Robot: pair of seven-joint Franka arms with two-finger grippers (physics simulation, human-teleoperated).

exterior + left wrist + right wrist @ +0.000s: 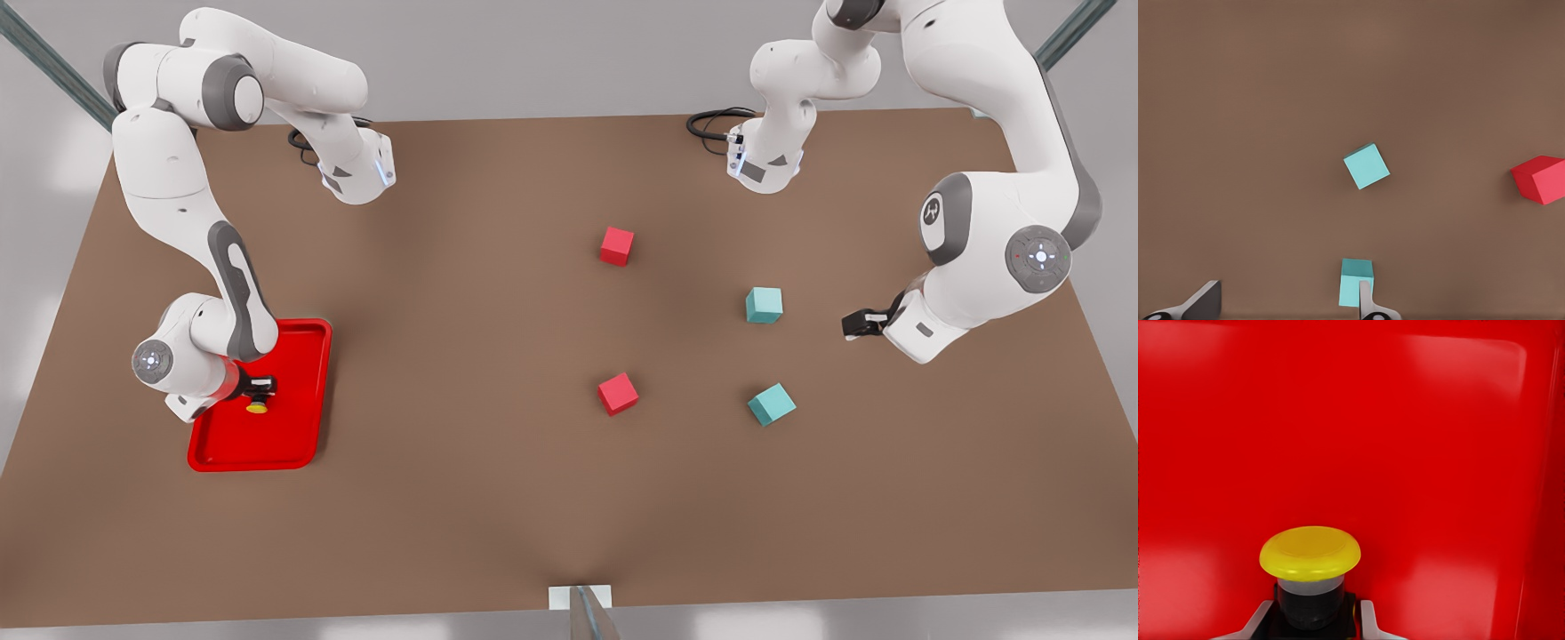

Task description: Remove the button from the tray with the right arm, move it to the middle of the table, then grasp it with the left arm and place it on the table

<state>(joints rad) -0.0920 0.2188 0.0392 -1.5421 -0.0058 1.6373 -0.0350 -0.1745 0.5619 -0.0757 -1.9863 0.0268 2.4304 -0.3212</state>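
Note:
The button (258, 406), with its round yellow cap (1310, 551) on a dark body, sits inside the red tray (293, 440) at the front view's left. My right gripper (259, 388) is down in the tray, and its fingers (1369, 618) press against both sides of the button's body, so it is shut on it. In the right wrist view the tray floor (1405, 420) lies all around the button. Over the brown table (444, 311), at the front view's right, my left gripper (859, 324) waits, open with nothing in it; its fingertips (1205, 301) stand wide apart.
Two red cubes (616, 245) (618, 393) and two teal cubes (764, 304) (772, 404) lie on the table's right half. In the left wrist view one teal cube (1366, 166) sits ahead, another (1356, 280) close by a fingertip, and a red cube (1540, 179) off to the side.

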